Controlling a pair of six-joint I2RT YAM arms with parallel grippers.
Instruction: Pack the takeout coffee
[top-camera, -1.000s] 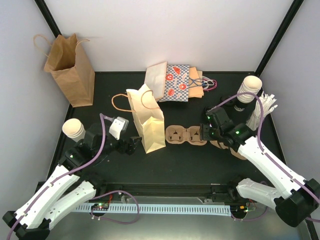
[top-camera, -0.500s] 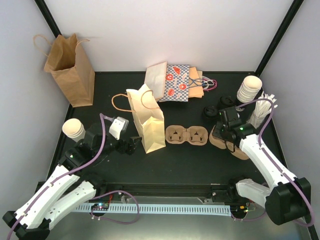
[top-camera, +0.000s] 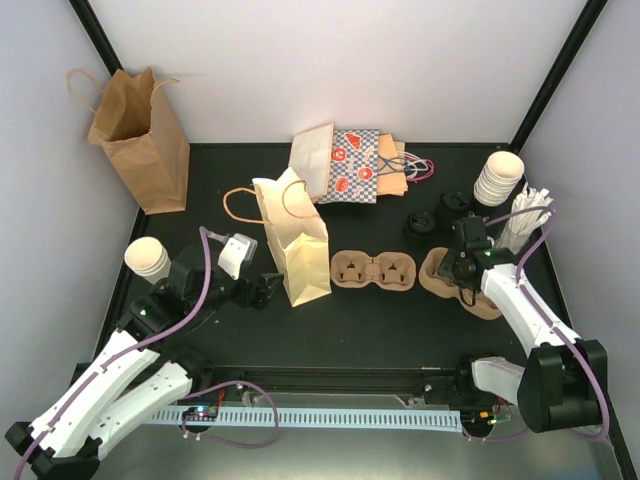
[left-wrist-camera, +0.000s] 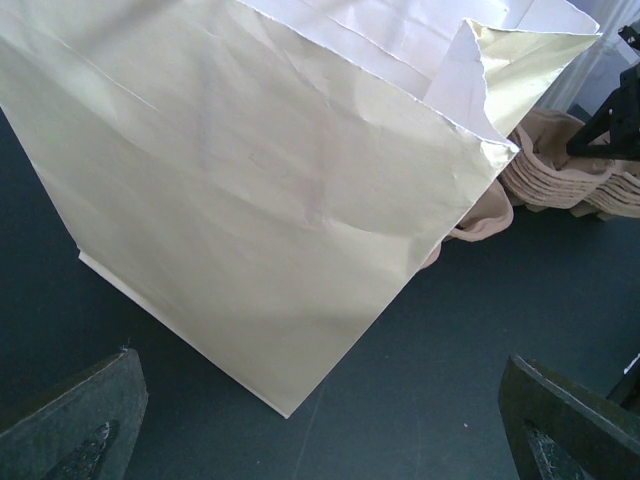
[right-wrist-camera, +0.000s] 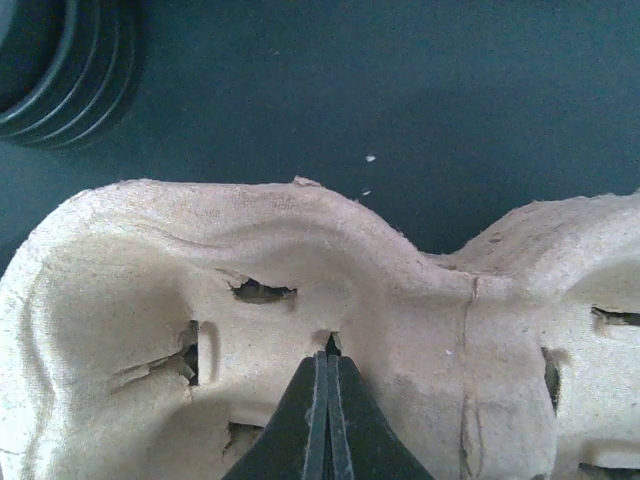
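Plain white walls (top-camera: 350, 60), black corner posts (top-camera: 102, 40), matte black tabletop (top-camera: 380, 320), soft even light

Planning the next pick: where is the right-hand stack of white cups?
In the top view, the cup stack stands at the far right, next to the bundle of white sticks and just right of the black lids.

Robot test booth in a lab, dressed as a coffee takeout counter

White panel walls (top-camera: 350, 70) and black corner posts (top-camera: 100, 40) box in a black table (top-camera: 380, 320). Two robot arms (top-camera: 110, 370) are bolted on at 6 o'clock beside a slotted cable duct (top-camera: 330, 415). Props are laid out: paper bags (top-camera: 140, 135) from 10 to 12 o'clock, stacked cups (top-camera: 499, 178) at 2 and 9 o'clock, and cardboard cup trays (top-camera: 373, 270) near the middle.
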